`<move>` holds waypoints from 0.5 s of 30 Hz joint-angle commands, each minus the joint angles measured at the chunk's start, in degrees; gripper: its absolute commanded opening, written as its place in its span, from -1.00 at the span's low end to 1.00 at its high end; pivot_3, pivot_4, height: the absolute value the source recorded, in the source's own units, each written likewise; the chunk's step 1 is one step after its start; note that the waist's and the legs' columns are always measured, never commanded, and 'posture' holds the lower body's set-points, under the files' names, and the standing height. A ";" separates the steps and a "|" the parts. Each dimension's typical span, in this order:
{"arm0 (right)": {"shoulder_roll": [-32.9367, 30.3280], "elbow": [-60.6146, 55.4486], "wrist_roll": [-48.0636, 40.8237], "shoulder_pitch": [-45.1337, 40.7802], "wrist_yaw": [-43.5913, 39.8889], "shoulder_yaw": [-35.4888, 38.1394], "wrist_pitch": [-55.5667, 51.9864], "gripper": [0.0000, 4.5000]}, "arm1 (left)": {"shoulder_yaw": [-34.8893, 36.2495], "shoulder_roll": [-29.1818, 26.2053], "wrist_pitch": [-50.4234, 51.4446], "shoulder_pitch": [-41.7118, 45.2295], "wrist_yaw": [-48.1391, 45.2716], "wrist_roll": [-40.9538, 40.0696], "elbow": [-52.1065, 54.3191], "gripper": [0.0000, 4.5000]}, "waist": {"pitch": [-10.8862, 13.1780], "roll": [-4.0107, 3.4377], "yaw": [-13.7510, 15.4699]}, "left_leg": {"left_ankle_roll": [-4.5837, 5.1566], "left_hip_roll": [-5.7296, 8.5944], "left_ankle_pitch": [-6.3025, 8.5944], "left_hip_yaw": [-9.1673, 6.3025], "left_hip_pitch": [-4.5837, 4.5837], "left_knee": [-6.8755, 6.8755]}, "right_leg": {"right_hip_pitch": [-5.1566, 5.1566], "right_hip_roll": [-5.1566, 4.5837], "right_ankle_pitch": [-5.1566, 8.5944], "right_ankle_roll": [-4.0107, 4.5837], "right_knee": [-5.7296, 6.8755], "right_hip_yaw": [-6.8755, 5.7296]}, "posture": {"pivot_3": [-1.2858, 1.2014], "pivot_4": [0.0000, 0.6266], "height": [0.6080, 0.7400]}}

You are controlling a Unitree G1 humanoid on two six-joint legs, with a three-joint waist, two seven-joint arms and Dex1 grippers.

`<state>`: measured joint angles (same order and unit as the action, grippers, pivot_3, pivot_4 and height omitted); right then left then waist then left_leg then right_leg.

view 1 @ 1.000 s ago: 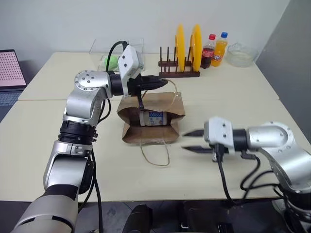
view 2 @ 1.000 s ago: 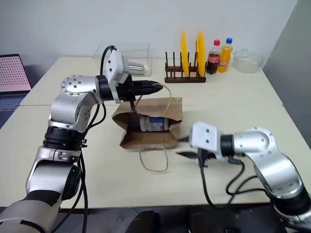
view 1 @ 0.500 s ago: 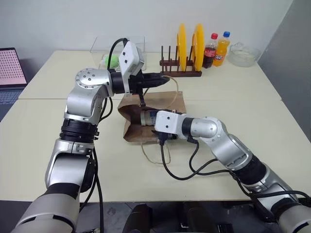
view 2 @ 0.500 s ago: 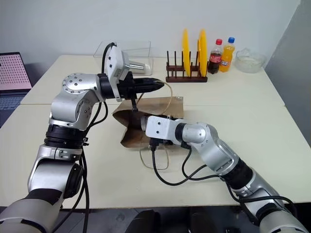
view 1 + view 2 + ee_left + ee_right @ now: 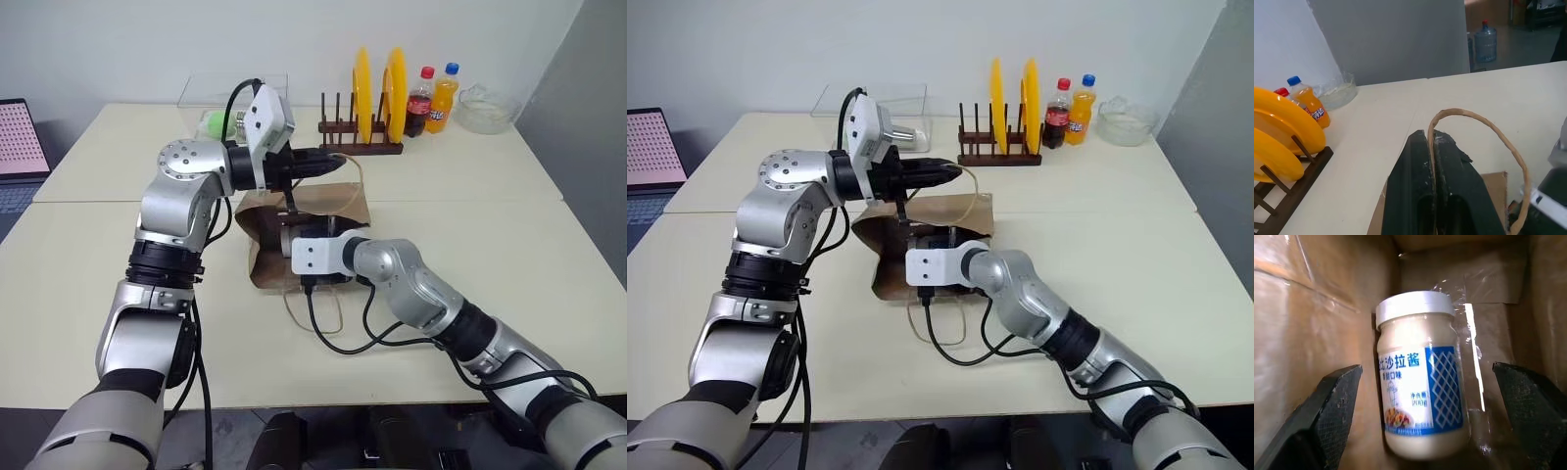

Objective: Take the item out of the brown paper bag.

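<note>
The brown paper bag [image 5: 338,204] lies on its side in the middle of the table, its mouth facing me. My left gripper [image 5: 1431,139] is shut on the bag's upper loop handle [image 5: 1484,128] and holds it up, keeping the mouth open. The other handle [image 5: 318,315] lies slack on the table. My right gripper [image 5: 1427,374] is inside the bag, open, with one finger on each side of the item. That item is a white-lidded jar [image 5: 1420,401] of creamy sauce with a blue and white label, lying on the bag's lower wall. The fingers do not touch the jar.
At the back stand a wooden plate rack [image 5: 362,147] with two yellow plates, a cola bottle [image 5: 422,101], an orange soda bottle [image 5: 444,98] and a glass bowl [image 5: 487,110]. A clear box [image 5: 211,103] sits back left. A laptop [image 5: 18,147] is at the far left.
My right arm has swung in from the front right to the bag's mouth and pushed into it, its fingers spreading wide. The left gripper has kept still on the handle.
</note>
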<state>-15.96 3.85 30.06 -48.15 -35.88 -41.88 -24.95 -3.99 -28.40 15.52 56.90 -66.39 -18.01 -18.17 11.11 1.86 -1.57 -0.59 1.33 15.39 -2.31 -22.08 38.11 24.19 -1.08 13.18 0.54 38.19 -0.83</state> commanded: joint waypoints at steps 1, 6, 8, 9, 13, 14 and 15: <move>0.47 4.22 2.90 -2.51 1.45 -0.04 4.16 0.99 | 1.66 0.23 -0.89 1.58 0.08 -1.15 1.09 -1.00 | 0.00 0.00 0.00 | 0.00 0.00 0.00 0.00 0.00 0.00 | -0.01 0.00 0.00 0.00 0.00 0.00 | 0.03 -0.52 1.00; 1.91 9.98 4.18 -3.44 0.00 -0.11 6.59 0.99 | 1.67 0.32 -0.90 1.34 0.06 -1.17 1.39 -1.00 | 0.00 0.00 -0.04 | 0.00 0.00 0.00 0.00 0.01 0.00 | 0.00 0.00 0.00 0.00 0.01 0.00 | 0.03 -0.52 1.00; 2.75 12.10 4.07 -3.58 -0.67 0.14 6.93 0.99 | 1.67 0.29 -0.82 1.18 0.12 -1.16 1.60 -1.00 | 0.00 0.00 -0.09 | 0.00 0.00 0.00 0.00 0.02 0.00 | 0.00 0.00 0.00 0.00 0.03 0.00 | 0.03 -0.52 1.00; 3.08 12.78 4.10 -3.60 -0.81 0.38 7.15 0.99 | 1.67 0.29 -0.83 1.14 0.14 -1.12 1.60 -1.00 | 0.00 0.00 -0.10 | 0.00 0.00 0.00 0.01 0.04 0.00 | 0.00 0.00 0.00 0.00 0.04 0.01 | 0.03 -0.52 1.00; 3.60 13.02 4.26 -3.28 -0.03 1.89 8.69 0.59 | 1.73 -0.15 -1.29 0.76 0.31 -0.58 1.36 -1.00 | 0.00 0.00 -0.12 | 0.01 0.00 0.01 0.03 0.10 0.01 | -0.01 0.00 0.00 0.00 0.16 0.05 | 0.03 -0.52 1.00; 3.55 12.65 4.34 -3.18 0.27 2.24 9.28 0.44 | 1.73 -0.28 -1.45 0.67 0.34 -0.44 1.21 -1.00 | 0.00 0.00 -0.12 | 0.01 0.00 0.01 0.03 0.10 0.01 | 0.00 0.00 0.00 0.00 0.20 0.05 | 0.03 -0.52 1.00; 3.48 12.01 4.29 -3.11 0.50 2.65 9.88 0.36 | 1.74 -0.40 -1.68 0.66 0.43 -0.24 0.90 -1.00 | 0.00 0.00 -0.13 | 0.02 0.00 0.01 0.03 0.10 0.02 | 0.00 0.00 0.00 0.00 0.24 0.05 | 0.03 -0.52 1.00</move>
<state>-12.55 16.97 34.40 -51.09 -36.02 -41.09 -16.47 -3.99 -28.15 14.98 56.76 -66.38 -17.90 -18.27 11.11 1.86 -1.70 -0.58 1.34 15.40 -2.27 -21.97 38.13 24.22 -1.08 13.18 0.54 38.47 -0.76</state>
